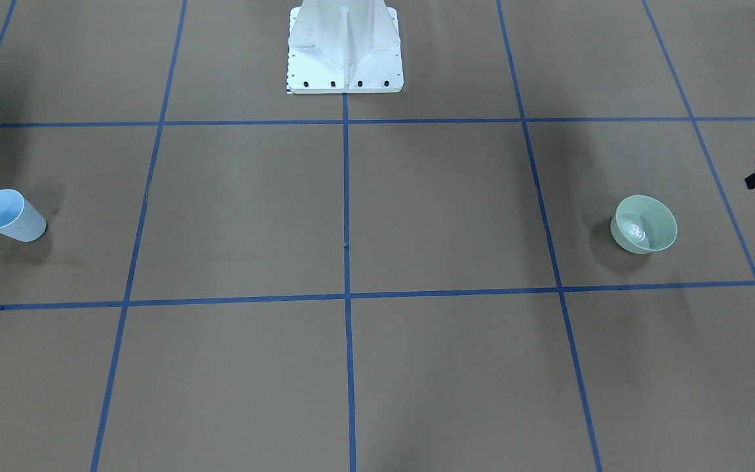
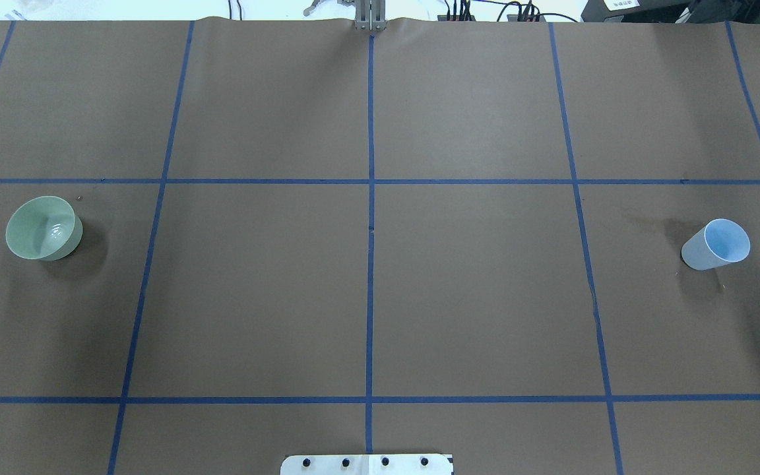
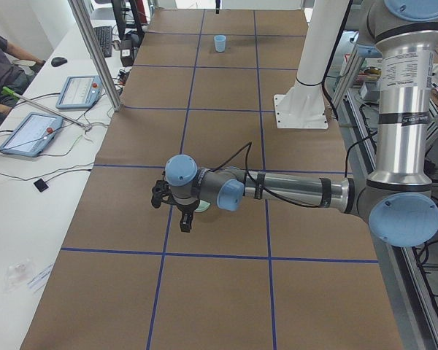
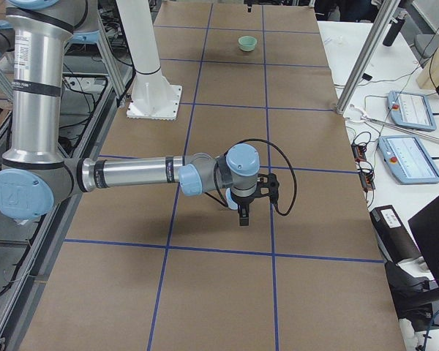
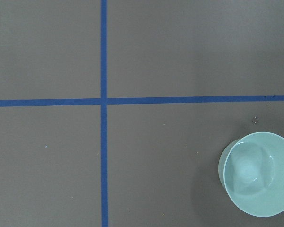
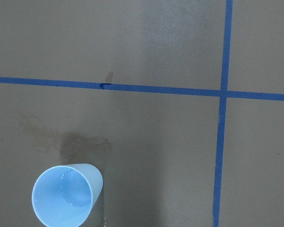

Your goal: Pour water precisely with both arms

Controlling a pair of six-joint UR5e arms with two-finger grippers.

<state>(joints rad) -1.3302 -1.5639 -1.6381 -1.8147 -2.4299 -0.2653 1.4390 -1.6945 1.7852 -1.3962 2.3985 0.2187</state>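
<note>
Presently, blue cup [image 2: 716,245] is noted upright near tabletop's [image 2: 472,297] right edge, nearest right gripper [image 4: 243,214]; its opening faces up.

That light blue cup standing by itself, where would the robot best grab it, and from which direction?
Probably the side wall, about halfway up, coming in level from the side. The blue cup stands upright, mouth open upward, so from above there is only a thin rim to pinch. It widens towards the top, so it should not slip down through a closed tool.
</note>
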